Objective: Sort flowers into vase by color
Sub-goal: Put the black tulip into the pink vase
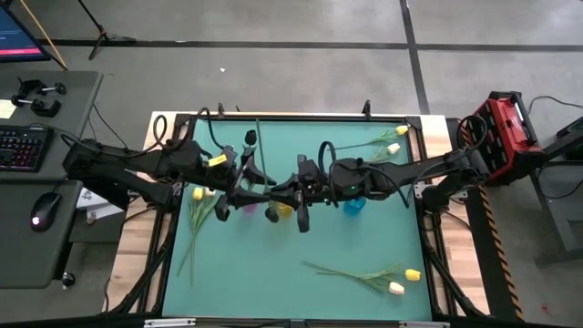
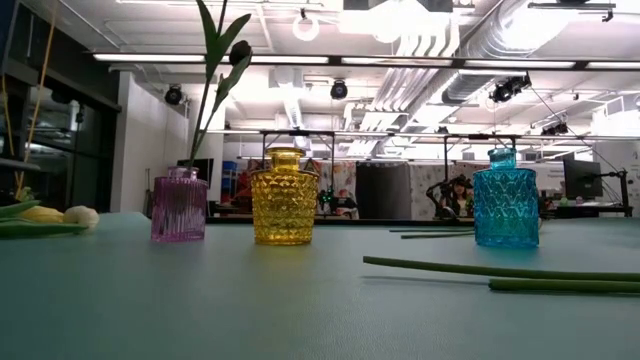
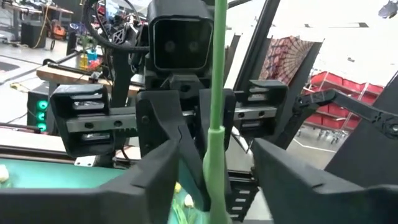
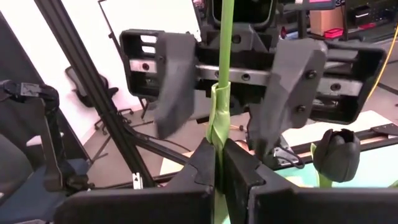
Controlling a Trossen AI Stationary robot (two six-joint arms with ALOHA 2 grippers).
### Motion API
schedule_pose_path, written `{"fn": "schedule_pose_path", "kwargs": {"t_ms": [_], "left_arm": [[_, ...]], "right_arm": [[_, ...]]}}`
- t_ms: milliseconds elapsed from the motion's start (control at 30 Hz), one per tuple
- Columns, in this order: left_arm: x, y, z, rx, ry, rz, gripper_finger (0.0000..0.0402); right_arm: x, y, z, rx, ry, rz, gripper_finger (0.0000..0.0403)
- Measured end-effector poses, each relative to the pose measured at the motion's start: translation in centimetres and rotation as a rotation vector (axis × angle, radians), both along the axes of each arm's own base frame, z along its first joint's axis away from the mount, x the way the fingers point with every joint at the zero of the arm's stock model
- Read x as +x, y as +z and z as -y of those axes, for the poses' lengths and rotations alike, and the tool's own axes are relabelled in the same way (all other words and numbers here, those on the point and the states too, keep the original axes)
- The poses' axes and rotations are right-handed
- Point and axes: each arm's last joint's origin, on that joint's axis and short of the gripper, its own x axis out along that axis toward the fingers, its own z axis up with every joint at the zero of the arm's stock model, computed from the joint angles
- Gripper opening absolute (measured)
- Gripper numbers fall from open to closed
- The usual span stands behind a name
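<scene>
1. The two arms meet over the middle of the green table (image 1: pixel 273 264), gripper to gripper, above a row of three small glass vases.
2. The right gripper (image 4: pixel 219 163) is clenched on the thin green stem (image 4: pixel 226 56) of a flower; in the right wrist view its two dark fingers press together with the stem pinched between them, the stem running upright.
3. The left gripper (image 3: pixel 214 163) faces it with its fingers spread on either side of the same stem, and a gap shows on both sides, so it is not yet grasping anything.
4. In the right wrist view the left gripper's two grey fingers (image 4: pixel 291 81) stand apart around the stem, and a black tulip bud (image 4: pixel 336 152) shows just beside them.
5. In the low view the pink vase (image 2: pixel 179 206) already holds a black-headed flower (image 2: pixel 238 52), whose stem and leaf rise tilted out of its neck.
6. The yellow vase (image 2: pixel 284 196) stands just beside the pink one, and the blue vase (image 2: pixel 505 198) stands well apart on the other side.
7. Loose flowers lie flat on the table: two yellow and cream ones (image 1: pixel 392 144) near the far right corner, two more (image 1: pixel 401 281) near the front right, and a yellow and a cream one (image 1: pixel 198 193) by the left arm.
8. Two bare stems (image 2: pixel 500 272) lie across the table in the low view, in front of the blue vase.
</scene>
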Motion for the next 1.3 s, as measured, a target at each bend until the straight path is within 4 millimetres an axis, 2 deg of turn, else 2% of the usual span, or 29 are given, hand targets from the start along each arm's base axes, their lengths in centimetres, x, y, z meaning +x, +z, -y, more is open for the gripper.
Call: {"fn": "schedule_pose_path", "kwargs": {"t_ms": [167,233,367,500,633,733,833,933,1100,1300], "left_arm": [[-0.4,0.4,-0.1,0.03,0.011,0.03,0.0046],[-0.4,0.4,-0.1,0.045,0.012,0.034,0.0013],[-0.4,0.4,-0.1,0.037,0.031,0.031,0.0009],[-0.7,0.5,-0.3,0.035,0.061,0.025,0.0004],[-2.9,1.7,-1.4,0.016,0.142,0.051,0.0002],[-5.1,2.6,-2.5,-0.074,0.211,0.049,0.0001],[-6.2,3.1,-3.3,-0.284,0.208,0.049,0.0001],[-6.0,3.1,-3.8,-0.543,0.117,0.002,0.0001],[-5.2,3.3,-3.9,-0.89,-0.012,-0.051,0.0],[-4.4,3.1,-4.0,-1.05,0.004,-0.051,0.0]], "right_arm": [[0.0,0.0,0.0,0.001,0.015,-0.001,0.0],[0.0,0.0,0.0,0.001,0.015,-0.001,0.0001],[0.0,0.0,0.2,0.074,-0.026,-0.002,0.0031],[-0.2,1.1,0.4,0.083,-0.043,-0.027,0.0108],[-1.3,2.6,0.3,-0.009,-0.032,-0.123,0.0198],[-2.3,4.2,0.5,-0.086,-0.019,-0.191,0.0247],[-3.0,6.0,0.6,-0.218,-0.006,-0.177,0.0271],[-2.7,6.6,0.5,-0.432,-0.021,-0.152,0.0275],[-1.0,5.4,-0.2,-0.818,-0.045,-0.212,0.0262],[0.8,4.1,-2.8,-1.309,-0.097,-0.247,0.0247]]}}
